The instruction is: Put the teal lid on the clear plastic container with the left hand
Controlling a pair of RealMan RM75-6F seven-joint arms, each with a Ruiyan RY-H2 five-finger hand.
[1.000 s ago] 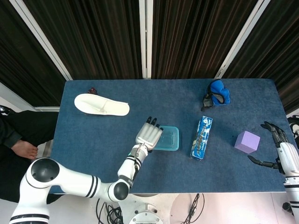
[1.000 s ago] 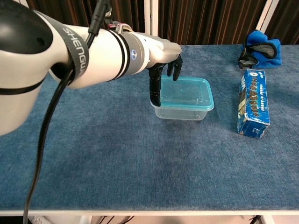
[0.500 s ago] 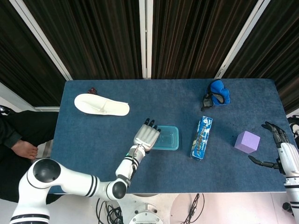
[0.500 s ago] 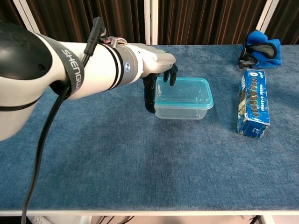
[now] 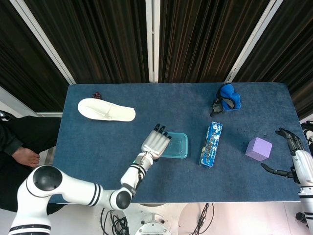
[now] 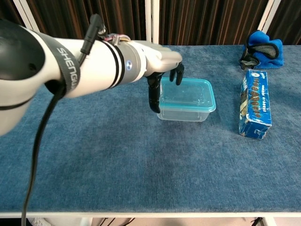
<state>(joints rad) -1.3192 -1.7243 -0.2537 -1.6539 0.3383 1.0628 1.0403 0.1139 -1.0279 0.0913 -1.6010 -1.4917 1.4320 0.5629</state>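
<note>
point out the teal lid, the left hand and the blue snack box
teal lid [image 6: 190, 92], chest view, on its top face right of the fingers
left hand [image 5: 155, 142], head view, on the back of the hand
blue snack box [image 6: 256, 110], chest view, on the printed front face

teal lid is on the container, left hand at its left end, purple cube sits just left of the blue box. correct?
Not quite: the purple cube sits to the right of the blue box, near the right hand, as the head view shows. The rest holds: the teal lid is on the clear container, with the left hand at its left end.
</note>
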